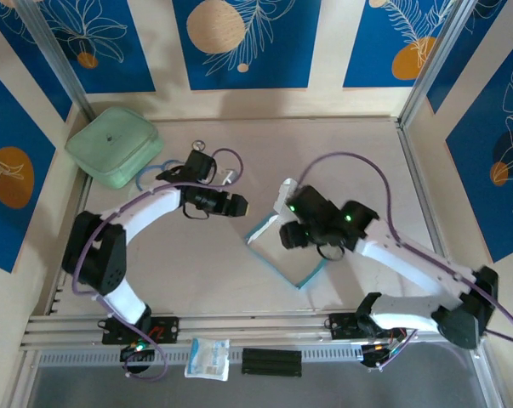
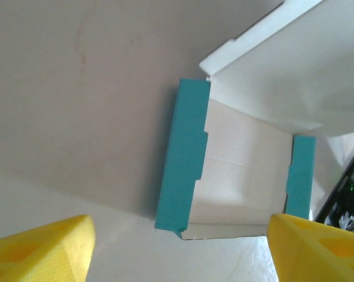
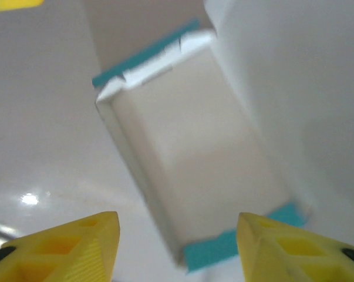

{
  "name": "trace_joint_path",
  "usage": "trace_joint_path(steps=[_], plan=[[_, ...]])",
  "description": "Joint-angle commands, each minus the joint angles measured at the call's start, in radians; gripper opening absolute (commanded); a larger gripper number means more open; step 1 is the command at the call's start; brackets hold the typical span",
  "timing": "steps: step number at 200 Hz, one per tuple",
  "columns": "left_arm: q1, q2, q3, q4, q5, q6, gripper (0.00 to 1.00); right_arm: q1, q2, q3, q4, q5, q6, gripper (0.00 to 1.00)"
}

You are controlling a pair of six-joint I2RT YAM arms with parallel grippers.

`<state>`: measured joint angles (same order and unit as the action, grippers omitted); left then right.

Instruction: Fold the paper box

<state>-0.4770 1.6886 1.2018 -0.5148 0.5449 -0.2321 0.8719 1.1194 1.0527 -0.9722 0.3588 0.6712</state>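
Paper box (image 2: 241, 176) partly folded, left pincer (image 2: 179, 249) apart beside it, right pincer (image 3: 177, 247) apart over it

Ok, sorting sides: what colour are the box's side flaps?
Teal blue side flaps; the left wrist view shows them best.

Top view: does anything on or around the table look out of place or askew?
A small packet lies outside the rail at the near edge, away from the job. The paper box sits at a slant to that rail, half formed, under the open right pincer.
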Motion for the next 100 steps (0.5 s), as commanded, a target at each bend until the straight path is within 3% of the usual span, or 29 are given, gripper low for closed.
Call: trace_joint_path(steps=[1,19,50,100], plan=[[-0.009,0.076,0.070,-0.060,0.050,0.041,0.76,0.071,-0.066,-0.069,-0.145,-0.055,0.469,0.55],[-0.014,0.109,0.086,-0.061,0.052,0.057,0.75,0.112,-0.111,-0.145,-0.189,-0.045,0.600,0.57],[-0.015,0.143,0.095,-0.061,0.066,0.067,0.75,0.089,-0.183,-0.287,-0.213,-0.032,0.716,0.61],[-0.026,0.137,0.040,-0.014,0.041,0.044,0.75,-0.134,-0.218,-0.481,0.157,-0.162,0.558,0.60]])
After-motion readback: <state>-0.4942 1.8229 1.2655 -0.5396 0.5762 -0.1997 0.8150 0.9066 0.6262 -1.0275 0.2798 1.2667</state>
